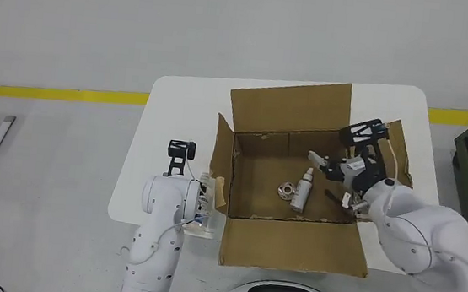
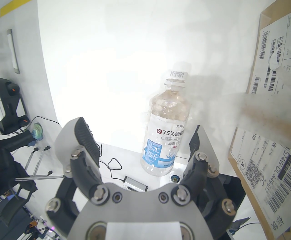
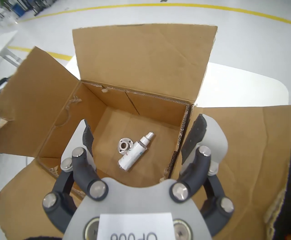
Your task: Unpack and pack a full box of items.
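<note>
At the left of the white, smooth, round-cornered counter (image 1: 178,107), your left claw (image 2: 138,129) is released, its two ribbed black pads spread wide in grey metal fingers. Between them sits a clear plastic bottle with a white screw cap (image 2: 168,127). It is ridged at the shoulder and holds a colourless liquid. A white and blue label with red and black print wraps its lower half, and a line of stamped digits runs round the cap. The bottle is near the counter's edge, just beside the box's left flap. You cannot tell from the left wrist view whether either pad touches it.

Next comes the brown corrugated cardboard box (image 1: 293,236). It stands open in the middle of the counter with all four flaps folded outward, and its torn edges show the fluting. White shipping labels with black barcodes (image 2: 270,66) are stuck on the outside of the left flap.

On the box's bare cardboard floor lies a small round silver metal flange with a centre hole (image 3: 124,145). Touching it on its right in the top view is a slim white plastic spray bottle (image 3: 133,154). It lies on its side and carries a small label too small to read.

At the right, your right claw (image 3: 143,127) hangs above the box's right side. It is released and holds nothing, and its dark rough pads are set well apart.
</note>
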Controlling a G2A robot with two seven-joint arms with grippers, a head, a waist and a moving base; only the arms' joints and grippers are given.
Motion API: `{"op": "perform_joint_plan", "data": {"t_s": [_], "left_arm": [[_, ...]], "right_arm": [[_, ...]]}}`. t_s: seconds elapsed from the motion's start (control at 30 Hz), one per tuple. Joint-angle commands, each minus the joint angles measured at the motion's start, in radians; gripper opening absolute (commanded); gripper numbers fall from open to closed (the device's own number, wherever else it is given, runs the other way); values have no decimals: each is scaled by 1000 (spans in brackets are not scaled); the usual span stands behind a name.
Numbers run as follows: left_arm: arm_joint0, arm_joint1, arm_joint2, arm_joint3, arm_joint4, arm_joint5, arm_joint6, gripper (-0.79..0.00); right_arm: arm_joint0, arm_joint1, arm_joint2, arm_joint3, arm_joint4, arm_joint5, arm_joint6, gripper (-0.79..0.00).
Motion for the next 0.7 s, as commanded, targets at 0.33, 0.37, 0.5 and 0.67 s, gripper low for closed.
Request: {"op": "perform_joint_plan", "data": {"t_s": [0.33, 0.37, 0.5, 0.67], "left_arm": [[0, 0, 0, 0, 0, 0, 0, 0], [0, 0, 0, 0, 0, 0, 0, 0], [0, 0, 0, 0, 0, 0, 0, 0], [0, 0, 0, 0, 0, 0, 0, 0]], "right_arm": [[71, -26, -120, 66, -109, 109, -34, 0], [71, -26, -120, 66, -109, 109, -34, 0], [69, -26, -120, 63, -108, 105, -42, 0], [54, -38, -152, 77, -107, 90, -77, 0]]}}
